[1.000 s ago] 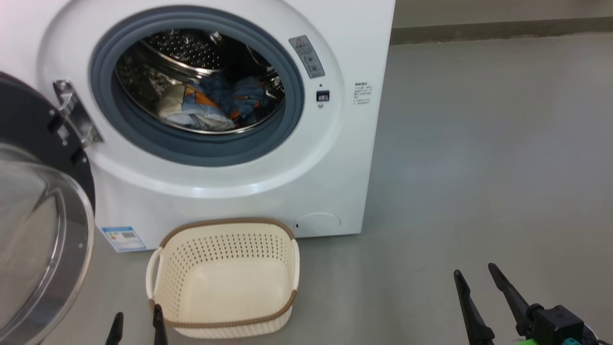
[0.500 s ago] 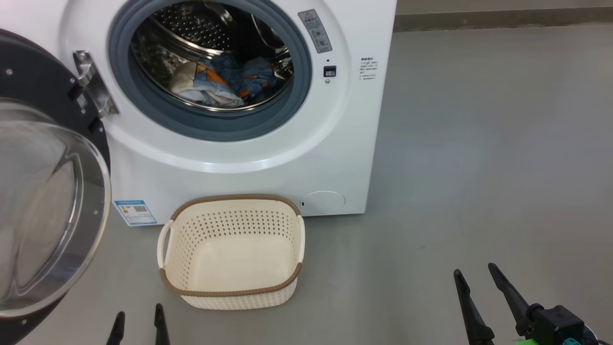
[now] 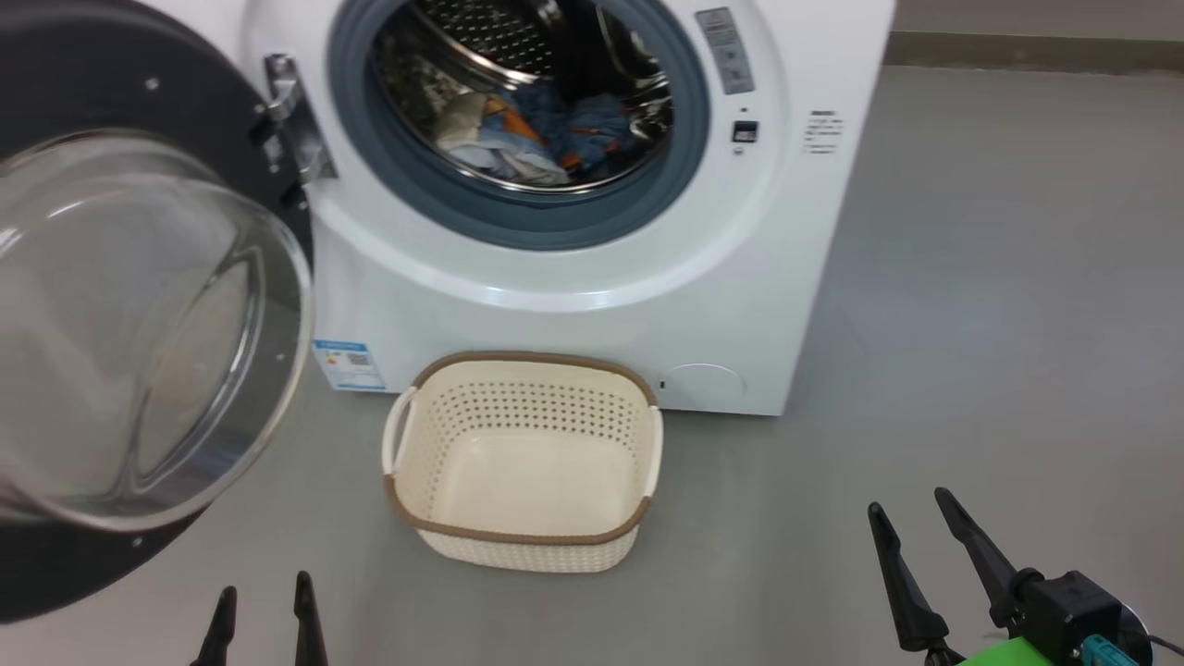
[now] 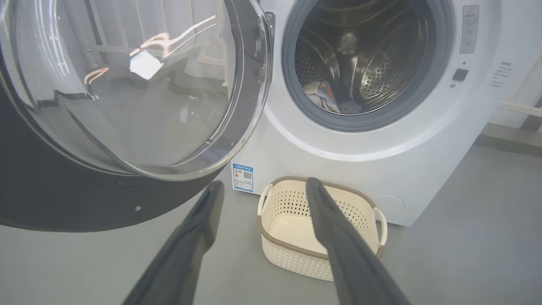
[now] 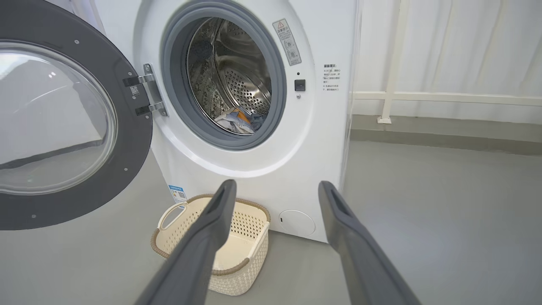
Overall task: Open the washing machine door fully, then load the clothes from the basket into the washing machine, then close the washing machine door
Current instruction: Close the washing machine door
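Nearest, the left claw [image 3: 264,585] rises from the bottom edge of the head view. Its 2 dark fingers are spread apart with nothing between them. The right claw [image 3: 908,501] sits at the lower right, likewise spread and empty. Both hang over grey floor [image 3: 971,324] and touch nothing.

Ahead of the left claw stands the washing machine door [image 3: 139,324], swung wide to the left on its metal hinge [image 3: 296,120]. Its clear glass bowl bulges toward the robot inside a wide black rim. In the left wrist view the door covers the upper left, above that claw's fingers.

The basket [image 3: 527,416] stands upright on the floor between the 2 claws and farther off, just in front of the washing machine [image 3: 573,324]. It is cream-white, with perforated walls, a brown rim and 2 side handles. Its smooth bottom lies bare.

Low on the machine's white front, a blue label [image 3: 349,363] sits just left of the basket, and a round flap [image 3: 703,381] just right of it.

Above, the mouth is uncovered, and a grey-blue gasket [image 3: 518,217] rings the steel drum [image 3: 481,37]. The clothes [image 3: 536,139] lie bunched at the drum's bottom, light blue with orange marks beside cream-white cloth.

In the right wrist view, a pale curtain [image 5: 444,51] and a white rail [image 5: 444,98] run behind the machine.
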You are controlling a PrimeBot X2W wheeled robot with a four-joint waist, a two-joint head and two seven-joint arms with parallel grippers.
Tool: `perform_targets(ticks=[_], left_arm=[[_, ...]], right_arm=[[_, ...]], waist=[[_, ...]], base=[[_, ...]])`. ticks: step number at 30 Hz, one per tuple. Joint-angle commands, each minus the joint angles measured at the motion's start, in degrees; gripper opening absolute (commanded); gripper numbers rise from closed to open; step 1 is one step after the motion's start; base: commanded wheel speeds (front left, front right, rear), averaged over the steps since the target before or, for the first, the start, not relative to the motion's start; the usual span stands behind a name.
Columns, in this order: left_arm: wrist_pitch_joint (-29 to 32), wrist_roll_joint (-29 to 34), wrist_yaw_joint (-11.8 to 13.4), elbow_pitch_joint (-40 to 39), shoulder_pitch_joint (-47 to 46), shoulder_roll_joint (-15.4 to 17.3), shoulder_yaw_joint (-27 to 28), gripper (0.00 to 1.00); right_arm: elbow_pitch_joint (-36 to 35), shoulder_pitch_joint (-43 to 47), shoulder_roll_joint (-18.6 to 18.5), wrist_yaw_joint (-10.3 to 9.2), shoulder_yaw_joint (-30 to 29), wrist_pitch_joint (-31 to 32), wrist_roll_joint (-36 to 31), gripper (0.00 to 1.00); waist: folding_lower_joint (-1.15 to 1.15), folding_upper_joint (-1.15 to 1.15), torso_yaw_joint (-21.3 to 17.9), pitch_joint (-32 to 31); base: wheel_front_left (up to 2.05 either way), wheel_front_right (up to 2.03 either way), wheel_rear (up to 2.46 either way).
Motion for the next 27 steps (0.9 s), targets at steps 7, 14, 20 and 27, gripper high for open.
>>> perform_targets(ticks=[7,14,20,27], left_arm=[[-0.36,-0.4,0.89,-2.22,-2.56,0.67,1.63,1.0],[-0.36,-1.06,1.32,-2.46,-2.7,0.67,1.22,1.0],[-0.36,-2.44,2.65,-4.18,-2.26,0.67,2.07,1.0],[-0.36,-3.87,4.59,-6.79,-0.96,0.67,3.31,1.0]], right_arm=[[-1.33,-2.98,-1.35,0.09,2.12,-0.27,-0.34,1.0],[-1.25,-3.22,-1.66,0.09,2.19,-0.27,-0.32,1.0],[-0.68,-5.28,-2.68,0.09,4.59,-0.27,-0.23,1.0],[1.13,-8.95,-4.1,0.09,8.25,-0.27,0.83,1.0]], waist=[[0.0,0.0,11.13,0.57],[0.0,0.0,17.35,0.45],[0.0,0.0,19.78,1.83],[0.0,0.0,20.5,3.12]], base=[[0.0,0.0,0.0],[0.0,0.0,0.0],[0.0,0.0,0.0],[0.0,0.0,0.0]])
